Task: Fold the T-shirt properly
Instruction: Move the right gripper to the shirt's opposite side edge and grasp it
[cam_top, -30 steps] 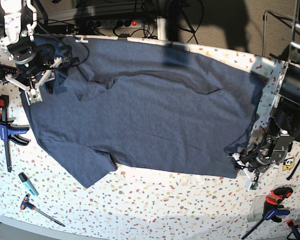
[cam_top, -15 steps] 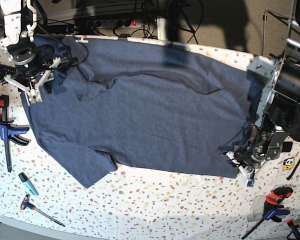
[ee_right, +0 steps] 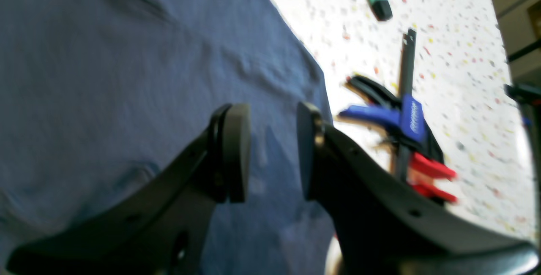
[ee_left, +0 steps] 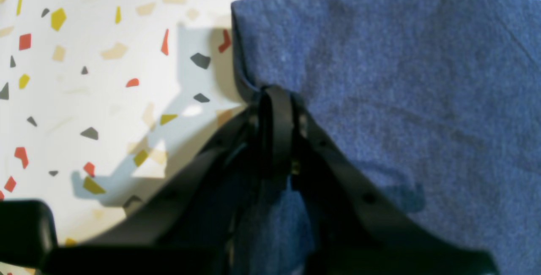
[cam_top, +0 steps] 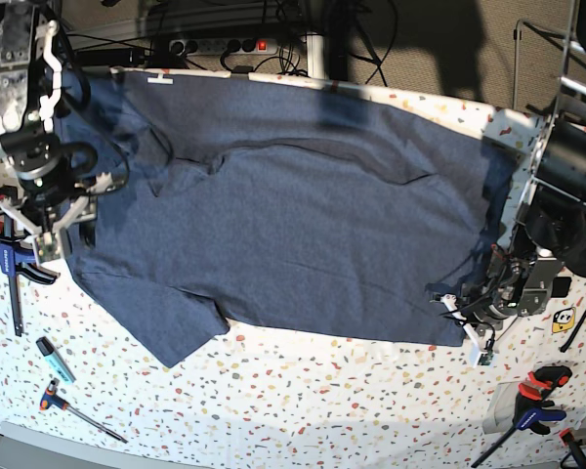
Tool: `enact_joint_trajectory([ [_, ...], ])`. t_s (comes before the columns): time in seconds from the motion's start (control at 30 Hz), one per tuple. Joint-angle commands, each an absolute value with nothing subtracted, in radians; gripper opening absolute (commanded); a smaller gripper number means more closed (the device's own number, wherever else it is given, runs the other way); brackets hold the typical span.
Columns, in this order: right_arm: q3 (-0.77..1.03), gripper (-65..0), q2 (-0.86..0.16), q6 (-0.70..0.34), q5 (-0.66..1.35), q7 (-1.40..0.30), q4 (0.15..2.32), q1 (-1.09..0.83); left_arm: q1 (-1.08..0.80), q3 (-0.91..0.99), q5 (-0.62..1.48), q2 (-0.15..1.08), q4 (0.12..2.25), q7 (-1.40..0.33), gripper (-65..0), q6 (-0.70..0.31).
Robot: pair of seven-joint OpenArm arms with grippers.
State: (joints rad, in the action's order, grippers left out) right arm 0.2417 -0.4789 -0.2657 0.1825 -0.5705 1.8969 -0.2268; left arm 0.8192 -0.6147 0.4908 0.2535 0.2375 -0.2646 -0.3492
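The navy T-shirt (cam_top: 293, 225) lies spread flat on the speckled table, plain side up, with a few creases near the collar. My left gripper (cam_top: 459, 311) is at its lower right hem corner. In the left wrist view it (ee_left: 274, 102) is shut on the edge of the T-shirt (ee_left: 401, 76), just below the corner. My right gripper (cam_top: 63, 230) hovers over the shirt's left edge by the sleeve. In the right wrist view it (ee_right: 270, 152) is open and empty above the T-shirt (ee_right: 105, 76), fingers (ee_right: 234, 156) apart.
A blue and red clamp (cam_top: 15, 259) lies just left of the shirt and also shows in the right wrist view (ee_right: 405, 118). A teal marker (cam_top: 54, 359) and a red-handled screwdriver (cam_top: 78, 410) lie at the front left. Another clamp (cam_top: 532, 401) lies at the front right.
My right arm has moved from the shirt's upper left corner down along its left edge towards the sleeve. My left gripper has shifted slightly left at the hem corner.
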Motion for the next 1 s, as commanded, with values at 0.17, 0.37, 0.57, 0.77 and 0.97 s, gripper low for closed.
enact_joint_trajectory([
  [0.17,0.249,-31.9,-0.498,-0.329,0.248,-0.678,1.726,-0.009,0.794,-0.616,0.472,0.247,0.236,-0.306,-65.0,-0.367],
  [0.37,0.249,-31.9,-0.516,-0.39,0.337,-0.686,1.482,0.169,0.793,-0.616,0.472,0.247,0.236,-0.306,-65.0,-0.367],
  [0.57,0.242,-31.9,-0.582,-0.469,0.439,-0.757,1.146,0.422,0.793,-0.616,0.472,0.247,0.236,-0.306,-65.0,-0.367],
  [0.77,0.133,-31.9,-0.604,-0.501,0.425,-0.76,0.813,0.625,0.793,-0.616,0.472,0.247,0.236,-0.298,-65.0,-0.367],
  [0.97,-0.018,-31.9,-0.581,-0.495,0.302,-0.691,0.608,0.756,0.793,-0.616,0.471,0.247,0.236,-0.299,-65.0,-0.367],
])
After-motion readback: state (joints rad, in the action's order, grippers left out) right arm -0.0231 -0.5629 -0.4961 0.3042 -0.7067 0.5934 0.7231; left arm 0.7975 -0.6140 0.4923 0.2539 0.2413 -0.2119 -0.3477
